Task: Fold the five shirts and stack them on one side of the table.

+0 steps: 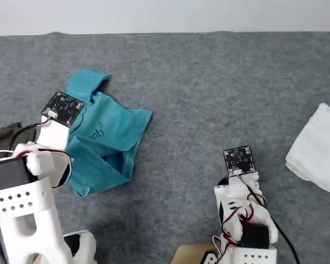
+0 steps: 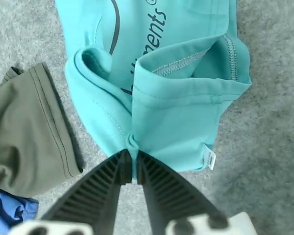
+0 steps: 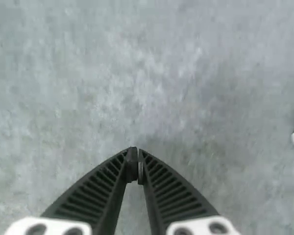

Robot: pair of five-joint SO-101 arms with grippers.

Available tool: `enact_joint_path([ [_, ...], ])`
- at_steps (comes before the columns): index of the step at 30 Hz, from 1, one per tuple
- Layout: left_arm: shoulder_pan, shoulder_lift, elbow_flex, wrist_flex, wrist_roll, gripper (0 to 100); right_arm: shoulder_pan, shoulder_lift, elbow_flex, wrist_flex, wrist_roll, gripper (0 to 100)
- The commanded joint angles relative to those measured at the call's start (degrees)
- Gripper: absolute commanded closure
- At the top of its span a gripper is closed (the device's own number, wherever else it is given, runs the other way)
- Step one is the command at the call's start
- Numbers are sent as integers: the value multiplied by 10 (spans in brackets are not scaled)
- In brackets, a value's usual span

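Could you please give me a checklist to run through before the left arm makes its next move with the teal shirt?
1. Left gripper shut on the teal shirt: ok, pinching its edge.
2. Teal shirt flat enough to fold: not ok, it is bunched and creased.
3. Right gripper free to help: ok, shut on nothing above the bare table.
4. Olive shirt apart from the teal one: ok, they lie close together but do not touch.
5. Five shirts accounted for: cannot tell; I count teal, olive, a blue cloth and a white cloth.
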Motion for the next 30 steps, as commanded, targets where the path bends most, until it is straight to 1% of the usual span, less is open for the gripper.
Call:
enact_joint_path([
  [1,-4,-14,-3,12,12,997,-23,11,-101,21,5,990],
  [4,-4,-14,-3,13,30,996,-44,82,-178,44,4,990],
  [8,-4,-14,-5,14,29,980,-47,261,-328,47,2,990],
  [12,-6,-15,-22,14,31,859,-49,458,-491,79,2,990],
  [13,-16,-15,-32,14,31,833,-49,505,-530,92,2,990],
  [17,-62,-14,-83,13,28,784,-49,662,-653,146,2,990],
  [20,-103,-13,-111,12,24,776,-49,744,-731,174,2,990],
  [22,-142,-13,-119,11,6,777,-58,785,-772,181,2,990],
  [27,-269,-13,-106,-16,-5,778,-132,867,-840,182,6,990],
  [30,-326,-13,-101,-17,-5,779,-188,902,-864,182,6,990],
])
